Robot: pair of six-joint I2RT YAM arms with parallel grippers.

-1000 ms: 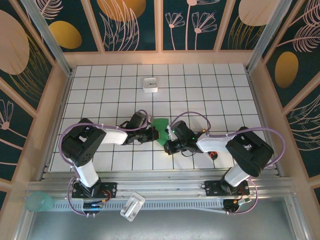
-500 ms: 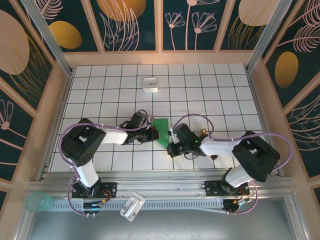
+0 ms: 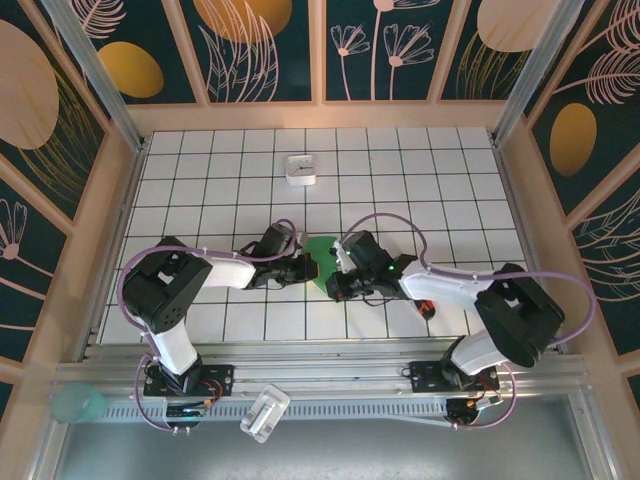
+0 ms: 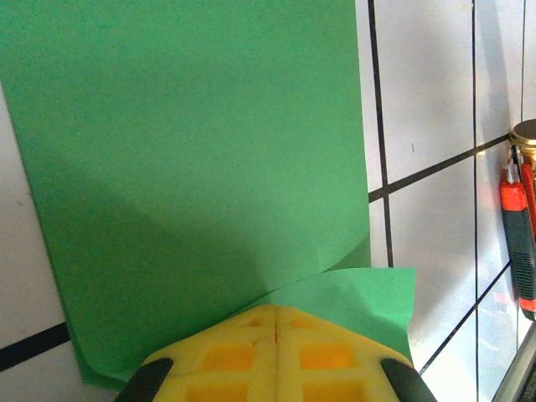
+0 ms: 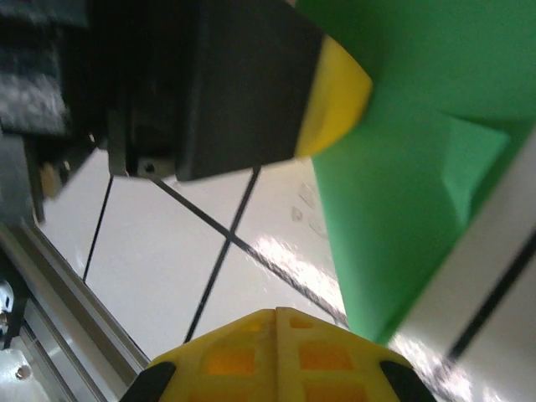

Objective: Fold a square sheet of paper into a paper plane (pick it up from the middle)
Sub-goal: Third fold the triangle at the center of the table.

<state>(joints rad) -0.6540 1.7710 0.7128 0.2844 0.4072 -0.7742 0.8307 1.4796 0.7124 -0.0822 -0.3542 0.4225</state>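
The square sheet of paper [image 3: 321,258] is bright green, creased and partly folded, and lies on the tiled floor between the two arms. In the left wrist view the paper [image 4: 193,151] covers most of the floor, with a flap curling up at the fingertips. My left gripper [image 4: 276,311] is shut, its yellow tips resting on the paper's near edge, and from above the left gripper [image 3: 307,268] sits at the paper's left side. My right gripper [image 5: 276,313] is shut, empty, just off the paper's [image 5: 419,167] lower edge. Seen from above, the right gripper [image 3: 334,287] is at the paper's lower right.
A red-and-black screwdriver [image 3: 426,306] lies under the right arm and shows at the right edge as the screwdriver [image 4: 519,243]. A small white box [image 3: 301,169] stands at the back. A teal cup [image 3: 75,403] and a white part [image 3: 264,412] sit off the front rail.
The right arm has raised its gripper a little, still beside the paper. The left arm has stayed put, and both grippers stay shut.
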